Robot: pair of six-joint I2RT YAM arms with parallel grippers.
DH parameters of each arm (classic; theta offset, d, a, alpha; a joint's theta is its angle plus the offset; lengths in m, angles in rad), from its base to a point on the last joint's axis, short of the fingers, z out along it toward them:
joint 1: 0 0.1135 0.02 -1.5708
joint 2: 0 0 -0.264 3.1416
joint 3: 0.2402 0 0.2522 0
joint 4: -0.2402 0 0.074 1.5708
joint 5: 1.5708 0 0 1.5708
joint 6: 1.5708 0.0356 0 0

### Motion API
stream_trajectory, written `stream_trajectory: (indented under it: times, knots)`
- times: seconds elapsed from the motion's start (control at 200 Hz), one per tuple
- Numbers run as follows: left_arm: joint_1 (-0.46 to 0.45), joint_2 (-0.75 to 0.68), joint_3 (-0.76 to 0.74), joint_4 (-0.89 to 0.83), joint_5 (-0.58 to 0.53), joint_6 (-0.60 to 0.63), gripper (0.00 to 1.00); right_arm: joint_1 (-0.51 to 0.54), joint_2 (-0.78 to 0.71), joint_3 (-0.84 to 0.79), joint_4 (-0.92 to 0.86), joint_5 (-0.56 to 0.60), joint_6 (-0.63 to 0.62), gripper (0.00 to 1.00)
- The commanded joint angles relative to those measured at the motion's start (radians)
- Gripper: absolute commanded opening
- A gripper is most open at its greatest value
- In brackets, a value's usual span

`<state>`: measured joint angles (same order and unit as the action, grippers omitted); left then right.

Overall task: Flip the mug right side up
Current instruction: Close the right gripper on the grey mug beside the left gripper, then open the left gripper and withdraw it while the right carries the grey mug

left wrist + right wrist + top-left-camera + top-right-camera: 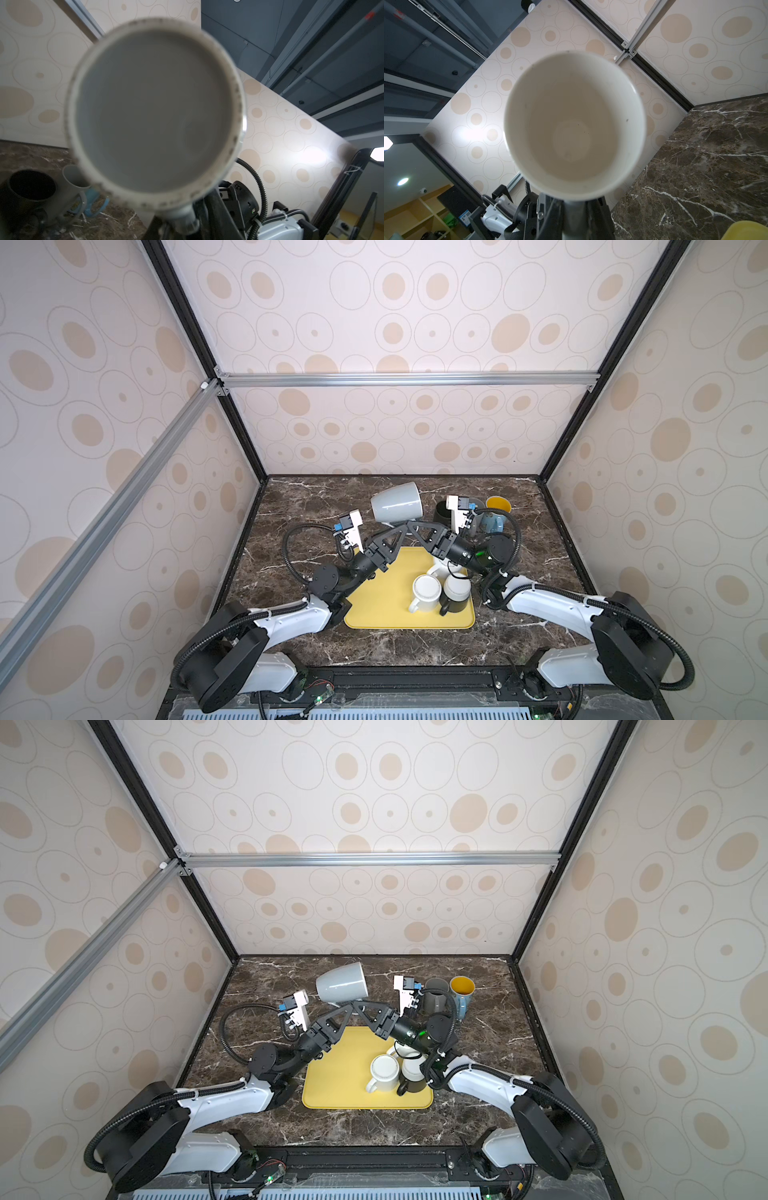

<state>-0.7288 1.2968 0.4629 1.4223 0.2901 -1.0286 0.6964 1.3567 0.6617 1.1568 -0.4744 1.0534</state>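
The grey mug [397, 502] [343, 984] hung in the air over the back of the bench [291, 497], beyond the yellow tray [374, 605]. It lay on its side with the handle pointing down. Its base faced the left arm and its open mouth faced the right arm. The right hand [413, 526] was closed on the handle from below. The left hand [400, 528] had its tips at the same spot, just beside the right hand, but I could not tell whether it was gripping or loose. On the tray a white mug [426, 593] stood upside down, touching a black mug [455, 595]. A blue mug [496, 512] with a yellow inside stood upright at the back right.
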Motion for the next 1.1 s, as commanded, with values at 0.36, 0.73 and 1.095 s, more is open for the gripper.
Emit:
stream_trajectory:
  times: [0.36,0.73,1.095]
  knots:
    - [-0.011,-0.141,-0.003,-0.365,-0.150,0.151,1.00,0.013,-0.026,0.027,-0.060,0.051,-0.021,0.00]
    - [-0.009,-0.332,0.048,-0.791,-0.348,0.359,1.00,-0.034,-0.092,0.106,-0.414,0.095,-0.124,0.00]
    - [-0.009,-0.335,0.127,-1.072,-0.367,0.503,1.00,-0.034,-0.141,0.294,-0.934,0.331,-0.421,0.00]
